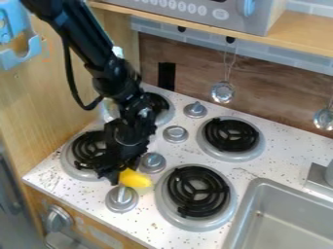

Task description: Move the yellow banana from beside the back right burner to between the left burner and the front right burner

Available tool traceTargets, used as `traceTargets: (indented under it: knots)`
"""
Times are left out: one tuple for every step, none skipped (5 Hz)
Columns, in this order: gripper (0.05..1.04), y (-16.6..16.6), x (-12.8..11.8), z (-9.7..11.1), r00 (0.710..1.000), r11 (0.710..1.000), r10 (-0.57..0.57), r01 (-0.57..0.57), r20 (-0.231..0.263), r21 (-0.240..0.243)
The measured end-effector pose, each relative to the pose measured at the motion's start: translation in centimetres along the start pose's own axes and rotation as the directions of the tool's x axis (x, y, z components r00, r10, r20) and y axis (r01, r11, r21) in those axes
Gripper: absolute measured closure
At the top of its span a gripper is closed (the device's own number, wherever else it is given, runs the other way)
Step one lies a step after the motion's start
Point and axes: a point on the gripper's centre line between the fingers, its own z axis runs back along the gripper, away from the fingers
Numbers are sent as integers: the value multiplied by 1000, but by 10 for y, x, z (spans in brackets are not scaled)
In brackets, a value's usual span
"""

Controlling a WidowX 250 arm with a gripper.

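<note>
Speckled white stovetop [153, 232] lies below the black gripper [120, 176], left of the lower-right burner [164, 200]. At its tip, a yellow object [135, 179] sits burner-side — gripped or loose, lifted or resting, I cannot tell. Right of that burner: a sink [250, 206].

black robot arm [88, 41] slanting down from the upper left toward the right, dark cable [70, 80] looping out along its side, wrist [135, 109] bent, black gripper [117, 176] hanging steeply below, angled slightly back to the left
</note>
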Motion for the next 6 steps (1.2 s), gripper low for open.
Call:
traceTargets:
  knots:
    - [165,-1,1,-7,1000,999,1,0,-18,34]
    - [74,0,-3,-7,999,999,-11,12,-40,39]
    - [78,1,-1,4,994,994,-87,91,-61,57]
    - [79,1,21,49,985,975,-163,168,-50,146]
    - [79,2,21,85,950,946,-283,300,-134,123]
    - [79,0,13,105,836,858,-476,509,-271,64]
